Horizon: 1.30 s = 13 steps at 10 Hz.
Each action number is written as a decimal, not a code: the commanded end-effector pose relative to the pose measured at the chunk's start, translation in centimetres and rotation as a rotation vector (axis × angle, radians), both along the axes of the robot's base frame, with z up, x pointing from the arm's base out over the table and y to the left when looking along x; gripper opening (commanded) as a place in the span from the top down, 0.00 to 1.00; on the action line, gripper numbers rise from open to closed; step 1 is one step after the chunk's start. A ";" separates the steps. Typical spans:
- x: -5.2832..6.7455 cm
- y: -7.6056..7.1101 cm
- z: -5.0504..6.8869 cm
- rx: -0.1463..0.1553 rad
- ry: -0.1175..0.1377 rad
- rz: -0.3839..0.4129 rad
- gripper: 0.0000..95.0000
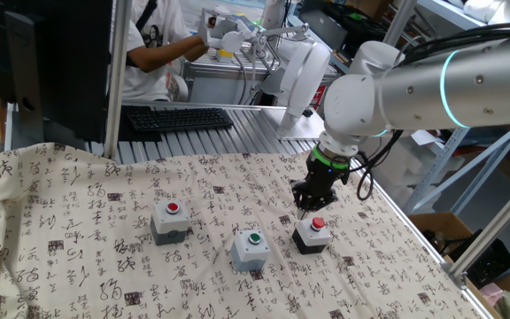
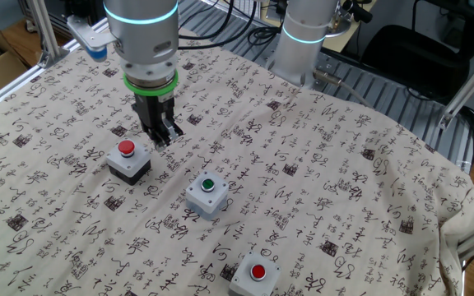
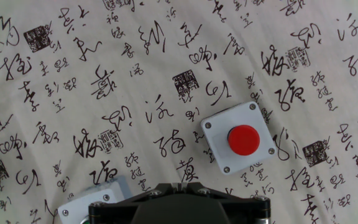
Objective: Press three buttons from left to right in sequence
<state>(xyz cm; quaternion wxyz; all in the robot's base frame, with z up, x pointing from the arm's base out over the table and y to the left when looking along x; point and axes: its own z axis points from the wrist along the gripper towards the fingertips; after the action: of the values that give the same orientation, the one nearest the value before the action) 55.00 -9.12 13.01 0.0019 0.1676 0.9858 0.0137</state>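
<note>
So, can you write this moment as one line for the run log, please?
end effector: shut, pointing down | position: above cloth, beside black button, not touching | green button: untouched | grey red button: untouched

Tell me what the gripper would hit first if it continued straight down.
Probably the cloth just beside the black box, not its red cap, though depth is unclear.

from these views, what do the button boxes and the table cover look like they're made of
The three boxy push-button switches, grey with red cap, grey with green cap, black-bodied with red cap, look like moulded matte plastic: smooth faces, corner screws, glossy caps. The beige calligraphy-printed cover looks like woven cloth: it wrinkles and drapes over the edge.
</note>
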 end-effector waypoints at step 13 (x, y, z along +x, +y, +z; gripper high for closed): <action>-0.2 6.7 -0.3 -0.005 0.018 -0.071 1.00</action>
<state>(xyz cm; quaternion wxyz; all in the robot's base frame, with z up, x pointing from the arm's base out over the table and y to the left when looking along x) 54.76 -2.27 12.60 -0.0056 0.2030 0.9791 0.0096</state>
